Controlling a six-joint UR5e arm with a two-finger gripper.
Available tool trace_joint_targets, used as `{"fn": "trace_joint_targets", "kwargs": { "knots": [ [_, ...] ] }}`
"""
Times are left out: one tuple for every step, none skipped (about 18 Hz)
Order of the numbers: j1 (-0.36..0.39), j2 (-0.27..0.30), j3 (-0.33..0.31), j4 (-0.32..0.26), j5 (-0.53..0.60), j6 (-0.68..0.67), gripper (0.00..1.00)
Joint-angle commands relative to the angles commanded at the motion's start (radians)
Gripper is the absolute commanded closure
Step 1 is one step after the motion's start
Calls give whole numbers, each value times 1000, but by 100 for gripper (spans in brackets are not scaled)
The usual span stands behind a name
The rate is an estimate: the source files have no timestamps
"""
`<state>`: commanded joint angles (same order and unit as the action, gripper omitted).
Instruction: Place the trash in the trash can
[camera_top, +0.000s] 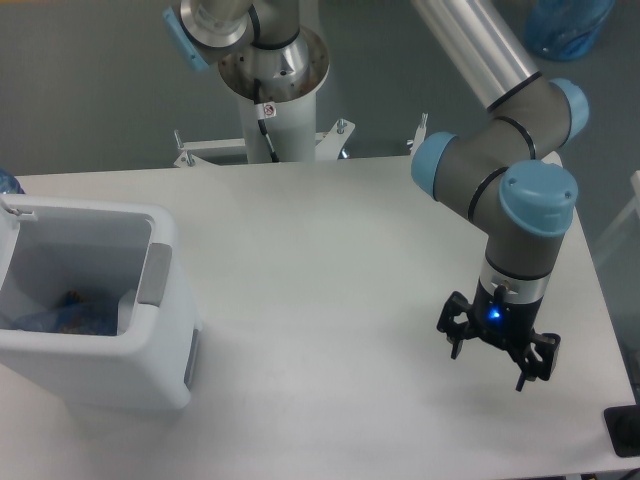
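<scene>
While tool (488, 357) gapes, perhaps empty, near table (320, 250) edge

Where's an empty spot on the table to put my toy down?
The widest bare stretch of table lies between the white trash can on the left and the open gripper on the right. The back edge near the robot base is bare too. The right edge, under the arm, is cramped.

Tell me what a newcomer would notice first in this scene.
The grey and pale blue robot arm dominates the right side, its black gripper open and empty above the white table, a blue light glowing at its wrist. At the left edge stands a big white trash can with something bluish lying at its bottom.
</scene>
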<state>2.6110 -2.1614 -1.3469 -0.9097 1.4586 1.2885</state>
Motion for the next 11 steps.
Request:
{"fn": "trace_joint_targets", "kwargs": {
  "knots": [
    [-6, -2, -2, 0, 15, 0, 0],
    [-9, -3, -2, 0, 23, -1, 0],
    [-11, -3, -2, 0, 28, -1, 0],
    [-11, -2, -3, 0, 26, 0, 0],
    [-11, 0, -6, 0, 26, 0, 0],
    [-12, 2, -6, 0, 25, 0, 0],
    [-12, 2, -8, 0, 23, 0, 0],
    [-17, 5, -8, -2, 22, 0, 0],
    [-23, 5, -9, 0, 25, 0, 0],
    [-25, 5, -12, 0, 26, 0, 0],
    [-25, 6, -15, 0, 26, -1, 0]
  ]
}}
